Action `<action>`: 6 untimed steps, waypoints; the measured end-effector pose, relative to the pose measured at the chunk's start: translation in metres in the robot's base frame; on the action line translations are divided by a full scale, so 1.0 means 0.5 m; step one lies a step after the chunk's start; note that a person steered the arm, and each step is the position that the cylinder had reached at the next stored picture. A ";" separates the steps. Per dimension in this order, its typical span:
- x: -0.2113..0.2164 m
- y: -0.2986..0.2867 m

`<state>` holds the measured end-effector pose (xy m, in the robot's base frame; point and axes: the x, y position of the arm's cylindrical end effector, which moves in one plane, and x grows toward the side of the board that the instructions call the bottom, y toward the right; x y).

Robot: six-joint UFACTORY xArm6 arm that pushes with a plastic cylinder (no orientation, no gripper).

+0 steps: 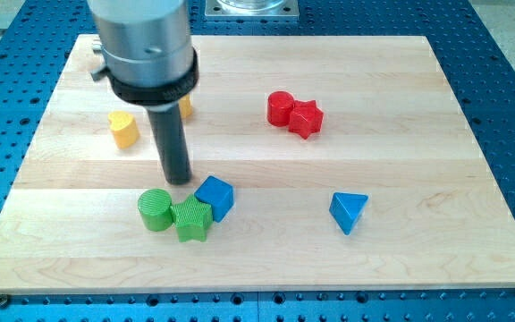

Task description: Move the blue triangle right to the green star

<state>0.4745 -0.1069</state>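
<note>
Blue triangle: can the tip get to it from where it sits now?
Probably yes. My tip sits above the green star and blue cube; bare board lies between there and the blue triangle at the view's right.

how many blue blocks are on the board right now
2: a blue cube touching the green star near my tip, and a blue triangle alone toward the view's right.

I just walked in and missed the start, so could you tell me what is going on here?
A robot arm pushes blocks on a wooden board with a rod. My tip sits just above the green star, between the green cylinder and the blue cube. The blue triangle lies apart, far toward the view's right, not yet beside the star.
</note>
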 end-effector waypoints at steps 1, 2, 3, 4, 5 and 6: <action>-0.011 0.200; 0.011 0.481; 0.123 0.569; 0.136 0.455; 0.123 0.305; 0.124 0.184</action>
